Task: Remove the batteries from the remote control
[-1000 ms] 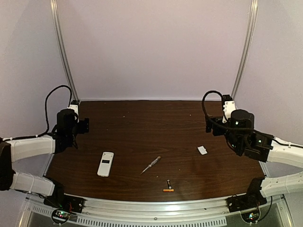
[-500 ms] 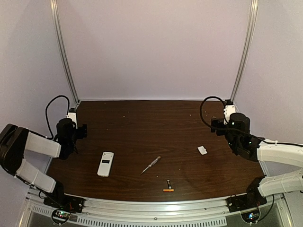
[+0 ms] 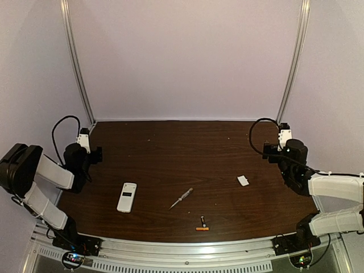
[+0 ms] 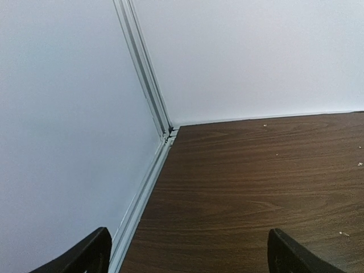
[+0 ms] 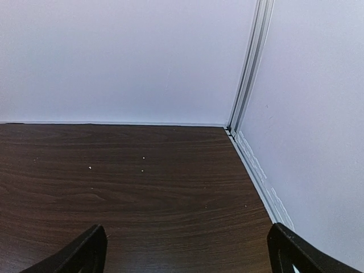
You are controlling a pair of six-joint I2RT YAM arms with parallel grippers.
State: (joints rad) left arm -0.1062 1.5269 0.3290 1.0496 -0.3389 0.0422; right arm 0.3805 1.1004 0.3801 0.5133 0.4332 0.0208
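The remote control lies flat on the tabletop, to the right of my left gripper and nearer to the arm bases than it. Nothing is touching it. The two batteries are outside the remote, also on the tabletop. They lie further to the right, roughly between my two grippers and close to the near edge, well apart from both. The dark battery points away from the bases. The orange battery lies crosswise just at its near end; I cannot tell whether they touch.

Between the remote control and the batteries lies a slim screwdriver, set diagonally. A small white plastic piece lies to the left of my right gripper and a little nearer to the bases.

My left gripper is spread wide and holds nothing. Its fingers show only at the lower corners of the wrist view, over bare wood near the left back corner. My right gripper is also spread wide and holds nothing, and it faces the right back corner, where a metal rail runs up the wall.
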